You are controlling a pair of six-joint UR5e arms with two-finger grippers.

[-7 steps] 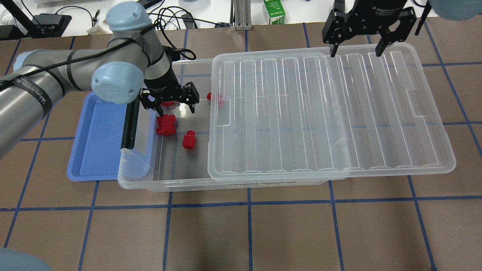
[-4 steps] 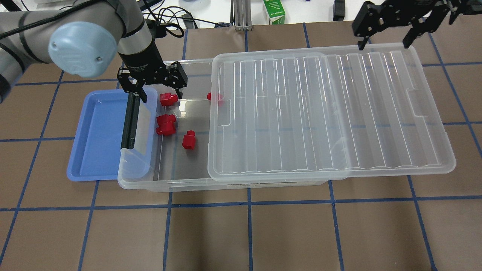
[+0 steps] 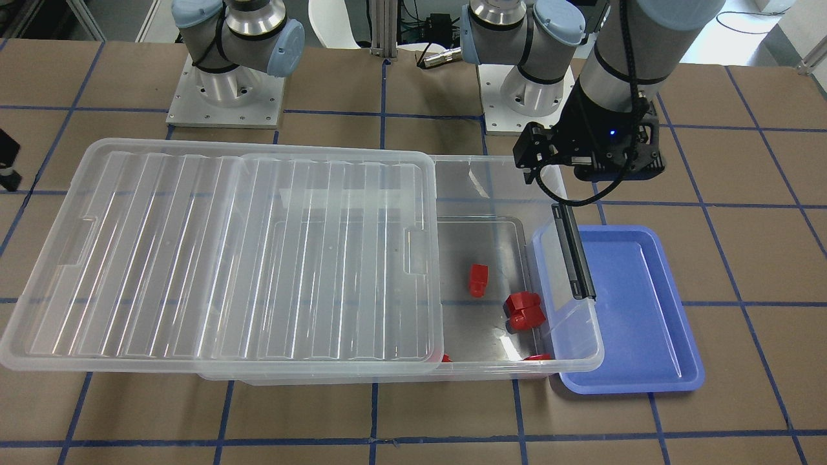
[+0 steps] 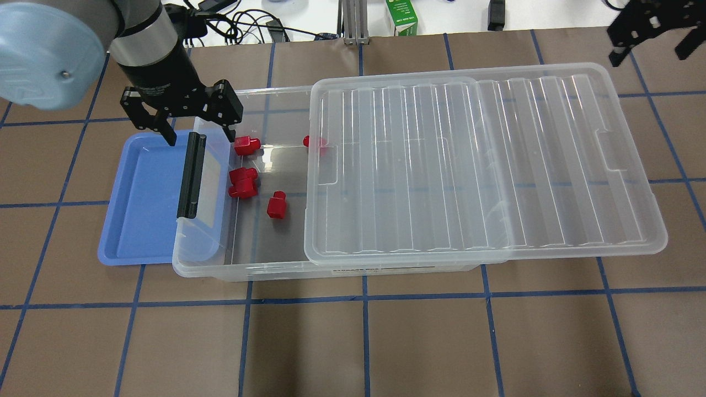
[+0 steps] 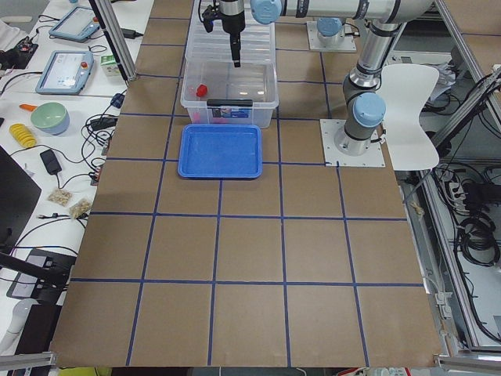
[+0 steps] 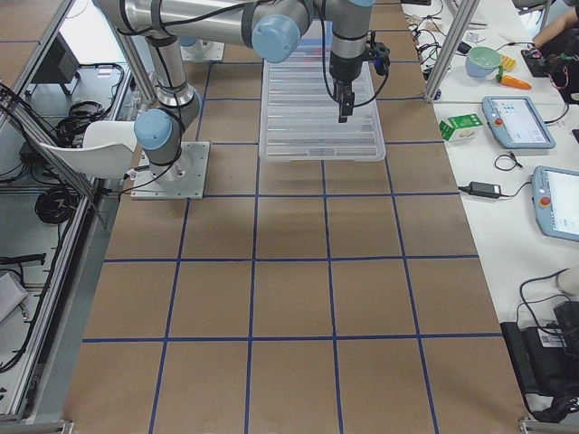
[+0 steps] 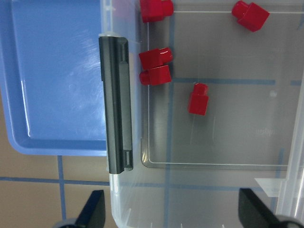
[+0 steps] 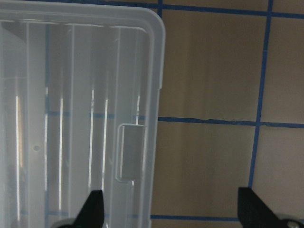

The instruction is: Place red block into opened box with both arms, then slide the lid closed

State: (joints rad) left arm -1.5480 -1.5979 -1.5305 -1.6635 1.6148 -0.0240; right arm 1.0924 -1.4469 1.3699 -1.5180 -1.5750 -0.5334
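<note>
Several red blocks lie on the floor of the box (image 4: 248,273) in its uncovered left part; one small red block (image 4: 276,205) (image 7: 198,99) (image 3: 478,279) lies apart from the rest. The ribbed lid (image 4: 469,165) (image 3: 226,258) (image 8: 80,118) covers most of the box and overhangs its right end. My left gripper (image 4: 197,133) (image 3: 585,174) (image 7: 173,216) is open and empty above the far end of the black clip bar (image 4: 190,175) (image 7: 117,104). My right gripper (image 4: 650,52) (image 8: 173,213) is open and empty beyond the lid's far right corner.
A blue tray (image 4: 138,209) (image 3: 633,310) lies against the box's left end, partly under it. A green carton (image 4: 401,16) and cables (image 4: 248,25) sit past the table's far edge. Both arm bases (image 3: 226,97) stand on the robot's side.
My left gripper has risen out of the box and moved left to over the clip bar, uncovering a red block. My right gripper has moved right.
</note>
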